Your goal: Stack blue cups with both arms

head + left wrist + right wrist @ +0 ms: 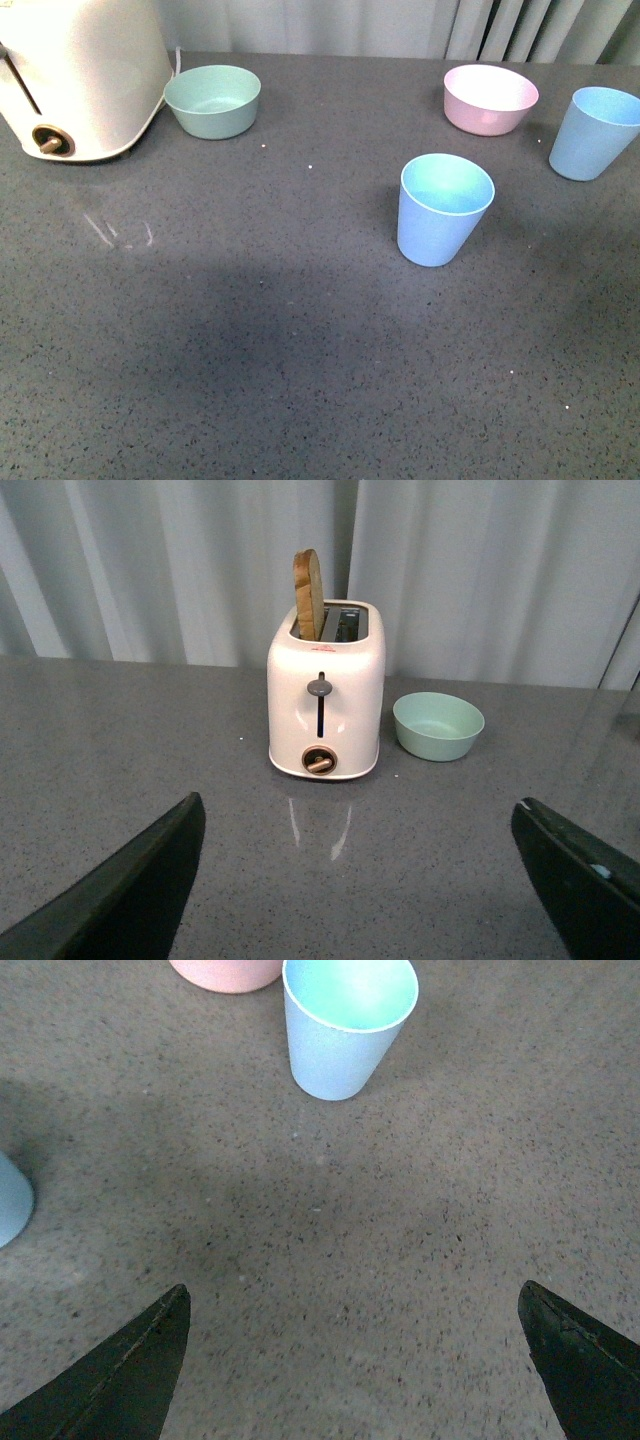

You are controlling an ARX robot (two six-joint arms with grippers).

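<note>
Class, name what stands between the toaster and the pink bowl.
The green bowl, close beside the toaster; from there to the pink bowl the countertop is bare, as the front view shows.

The toaster [80, 70] is cut by the front view's left and top edges, and the far blue cup [595, 132] runs into its right edge. In the right wrist view the pink bowl [225, 970] is mostly cut off. The near blue cup [10, 1200] is only a sliver at the edge. The right claw [353, 1289] and left claw [358, 802] show only dark finger ends at the picture corners.
</note>
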